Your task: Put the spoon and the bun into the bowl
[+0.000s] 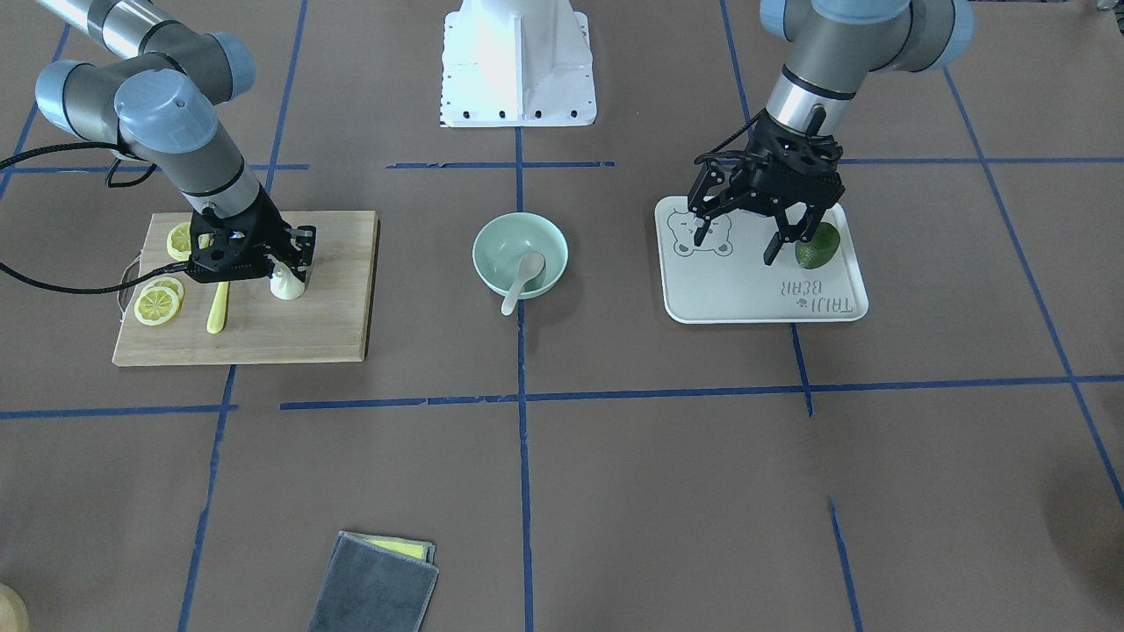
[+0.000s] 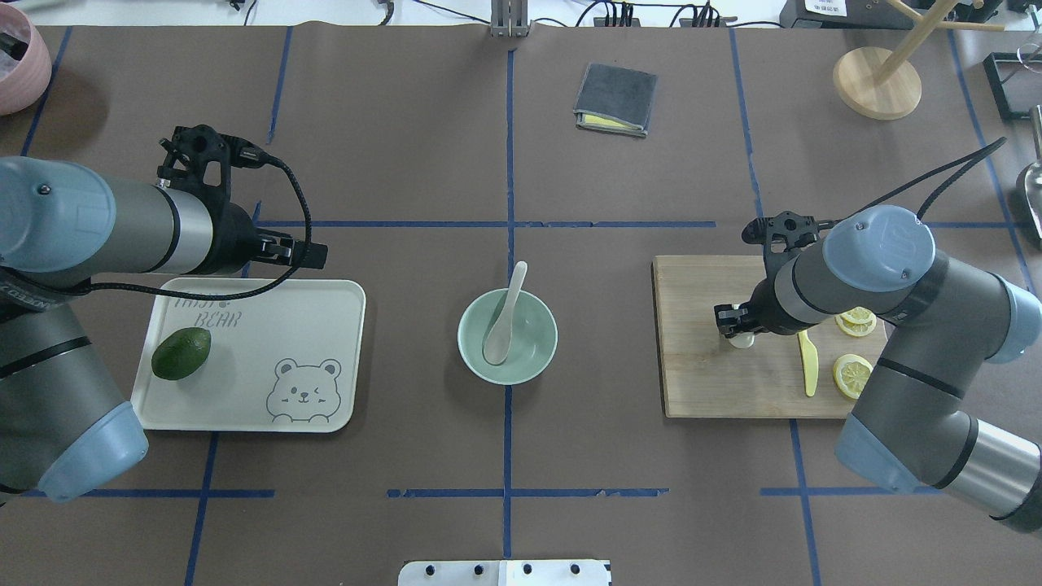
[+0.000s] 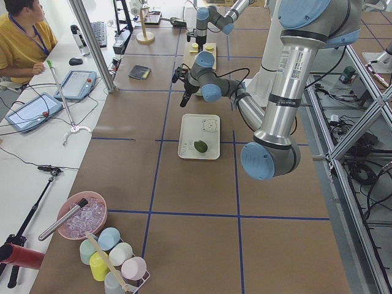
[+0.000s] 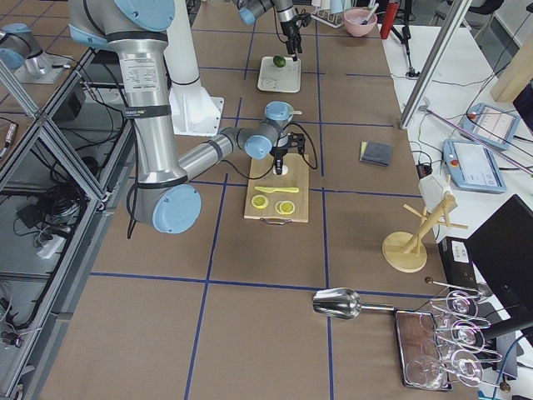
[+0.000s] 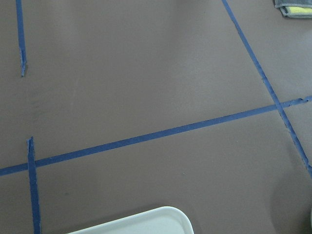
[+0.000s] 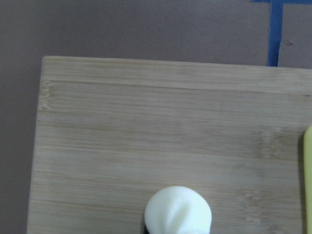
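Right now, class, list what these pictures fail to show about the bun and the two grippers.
1. Whether the right gripper holds the bun: in the front-facing view its black body hides the fingers; overhead, the right arm covers them.
2. The bun's base: in the right wrist view it is cut off by the bottom edge.
3. The left gripper: in the left wrist view it is out of sight; the front-facing view shows it open, near the tray.

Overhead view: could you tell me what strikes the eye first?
The spoon lies in the mint bowl at the table's centre, handle over the rim. The right gripper is down at the bun on the wooden board; the left gripper hangs open near the bear tray.
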